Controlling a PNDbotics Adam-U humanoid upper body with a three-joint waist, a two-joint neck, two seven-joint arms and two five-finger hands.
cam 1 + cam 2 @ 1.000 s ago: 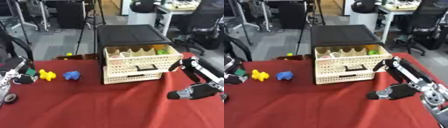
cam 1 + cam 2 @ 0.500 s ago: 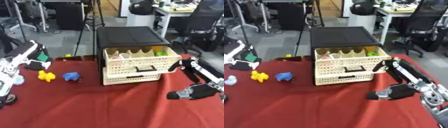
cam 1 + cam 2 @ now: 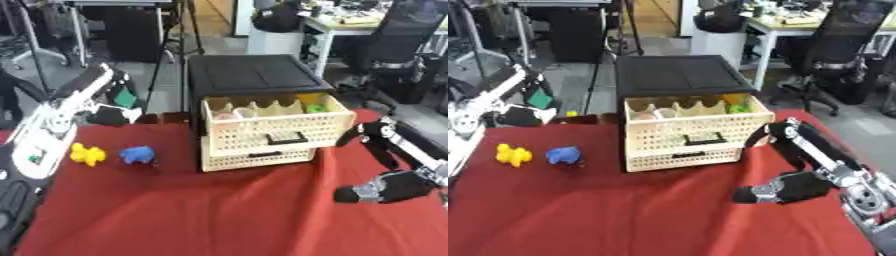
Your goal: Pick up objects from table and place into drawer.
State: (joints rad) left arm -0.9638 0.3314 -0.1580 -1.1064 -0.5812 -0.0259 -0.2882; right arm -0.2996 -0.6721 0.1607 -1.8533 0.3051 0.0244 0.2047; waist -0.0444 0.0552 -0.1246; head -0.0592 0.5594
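Left hand (image 3: pixel 112 114) raised beside the cabinet, curled round a green object (image 3: pixel 125 98), likely bound for the open top drawer (image 3: pixel 278 126); right hand (image 3: pixel 785 188) held open and empty above the red table (image 3: pixel 219 210); yellow toy (image 3: pixel 86 154) and blue toy (image 3: pixel 136 154) waiting left of the drawers; office chairs and desks behind.

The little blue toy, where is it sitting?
The blue toy lies on the red table's left side, between the yellow toy and the cream drawer unit.
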